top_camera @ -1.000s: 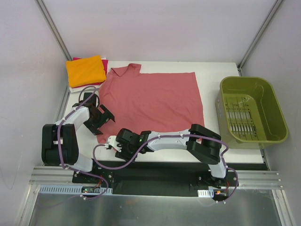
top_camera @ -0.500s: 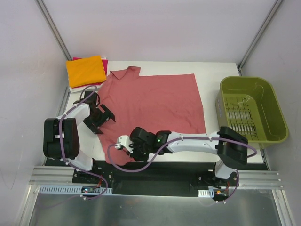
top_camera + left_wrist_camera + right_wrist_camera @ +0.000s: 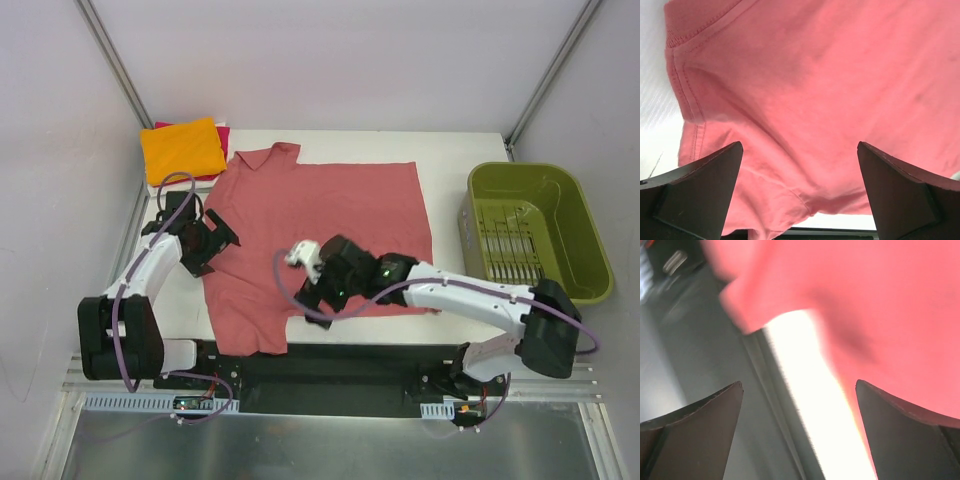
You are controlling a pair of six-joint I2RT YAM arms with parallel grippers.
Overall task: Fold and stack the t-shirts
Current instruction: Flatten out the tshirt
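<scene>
Here left gripper (image 3: 205, 246) and right gripper (image 3: 314, 300) gape wide above the salmon-red t-shirt (image 3: 320, 205).

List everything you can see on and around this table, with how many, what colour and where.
spread t-shirt: one, salmon red, flat across the middle of the table
folded shirts: one stack with three colours showing, orange on top and magenta and white edges beneath, far left corner
basket: one, olive green, right end of the table, no shirt in it
table: one, white, under everything
left gripper: one, black, open, above the left side of the spread t-shirt
right gripper: one, black, open, above the near edge of the spread t-shirt
</scene>
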